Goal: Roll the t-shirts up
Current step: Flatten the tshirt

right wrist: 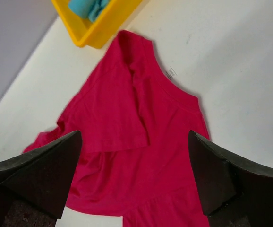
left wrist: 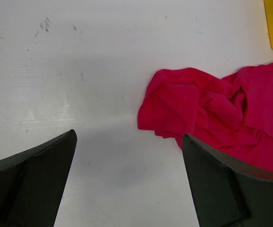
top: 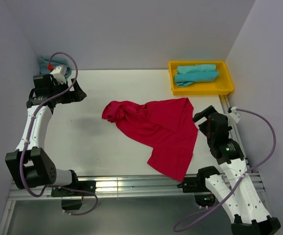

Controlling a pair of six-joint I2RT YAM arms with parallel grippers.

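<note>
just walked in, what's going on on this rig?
Nothing is being held. The crumpled bright red cotton t-shirt lies unrolled in the middle of the white table. The left pincer hangs open over bare table beside the shirt's bunched end. The right pincer hangs open above its flatter end. Two light turquoise t-shirts lie bundled in the yellow plastic tray at the far right. Another turquoise bundle sits in the far left corner.

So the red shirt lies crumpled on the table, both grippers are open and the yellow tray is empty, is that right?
Not quite. The tray is not empty: it holds turquoise shirts, as the top view shows. The red shirt does lie crumpled on the table, and the left gripper and right gripper are open.
</note>
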